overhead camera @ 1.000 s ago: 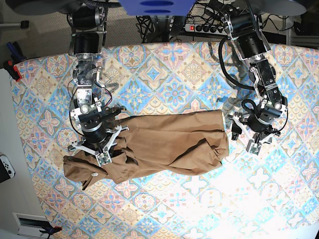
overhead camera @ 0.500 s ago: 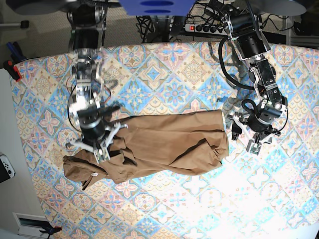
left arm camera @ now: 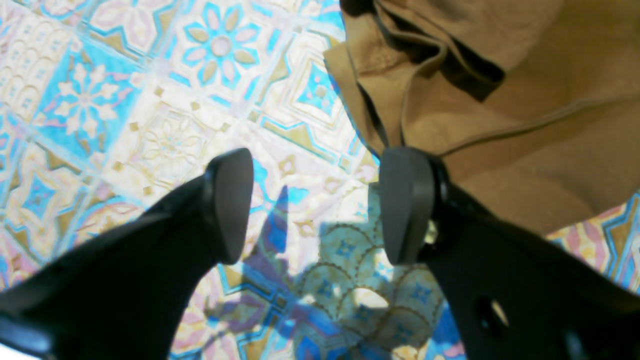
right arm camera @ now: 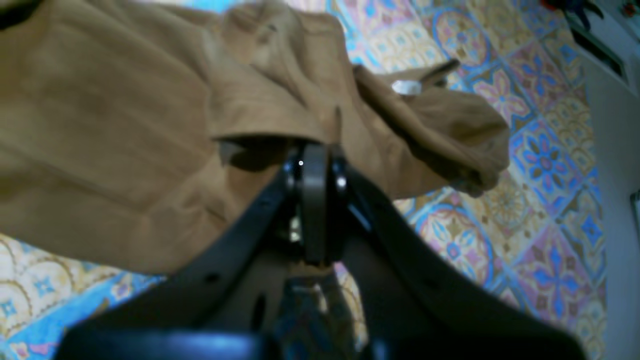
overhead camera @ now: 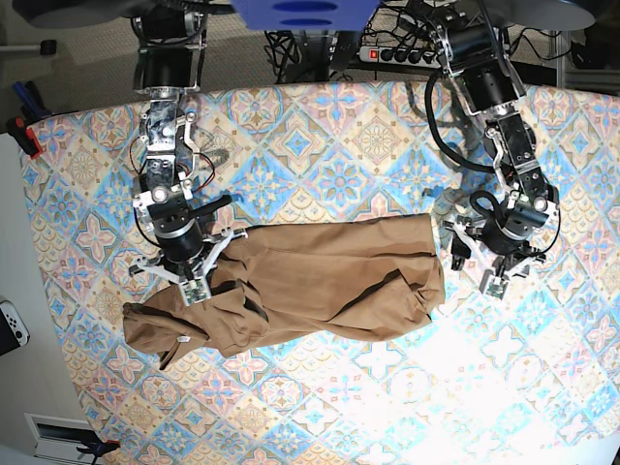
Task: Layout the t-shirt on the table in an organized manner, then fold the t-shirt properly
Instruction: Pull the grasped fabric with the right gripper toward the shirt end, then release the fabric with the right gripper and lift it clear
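Note:
The tan-brown t-shirt (overhead camera: 329, 281) lies bunched in a long roll across the middle of the patterned table (overhead camera: 339, 155). Its white tag (overhead camera: 182, 340) shows at the left end. My right gripper (overhead camera: 191, 288) is at that left end, shut on a raised fold of the t-shirt (right arm camera: 125, 125). In the right wrist view the fingers (right arm camera: 315, 200) are pressed together with cloth at their tips, and the tag (right arm camera: 406, 87) lies beyond. My left gripper (overhead camera: 473, 269) hangs open just off the shirt's right end. In the left wrist view its right finger (left arm camera: 405, 200) stands beside the hem of the t-shirt (left arm camera: 525, 100), with bare table (left arm camera: 100, 100) between the fingers.
A red-handled tool (overhead camera: 24, 136) and a white controller (overhead camera: 12, 325) sit off the left edge. Patterned cloth stretches in front of the shirt.
My right gripper has shut on a fold at the shirt's left end and moved a little toward the far edge, drawing cloth with it. The left arm has not moved.

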{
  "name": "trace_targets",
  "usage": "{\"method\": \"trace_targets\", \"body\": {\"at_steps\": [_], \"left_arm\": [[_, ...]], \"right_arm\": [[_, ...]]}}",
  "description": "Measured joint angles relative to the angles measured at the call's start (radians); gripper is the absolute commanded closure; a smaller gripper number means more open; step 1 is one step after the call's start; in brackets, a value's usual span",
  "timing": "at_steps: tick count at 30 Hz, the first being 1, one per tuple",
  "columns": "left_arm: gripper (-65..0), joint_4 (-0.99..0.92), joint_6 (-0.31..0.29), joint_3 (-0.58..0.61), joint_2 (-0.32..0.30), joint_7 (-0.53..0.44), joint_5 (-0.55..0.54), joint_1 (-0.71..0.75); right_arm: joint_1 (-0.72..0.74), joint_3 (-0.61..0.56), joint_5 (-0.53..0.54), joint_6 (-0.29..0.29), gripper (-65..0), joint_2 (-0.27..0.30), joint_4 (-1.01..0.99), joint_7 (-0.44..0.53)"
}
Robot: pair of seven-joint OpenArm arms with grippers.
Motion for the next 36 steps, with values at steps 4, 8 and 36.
{"method": "trace_targets", "body": {"at_steps": [4, 8, 36], "left_arm": [[-38.7, 0.000, -0.002, 0.000, 0.000, 0.000, 0.000, 0.000], [-38.7, 0.001, -0.001, 0.001, 0.001, 0.000, -0.001, 0.001], [-38.7, 0.016, 0.000, 0.000, 0.001, 0.000, 0.002, 0.003]], "right_arm": [[-0.002, 0.155, -0.014, -0.014, 0.0, 0.001, 0.037, -0.013], [-0.004, 0.334, 0.148, -0.004, 0.0, -0.060, 0.120, 0.009], [-0.117, 0.614, 0.854, 0.026, -12.3, -0.062, -0.298, -0.152]]}}
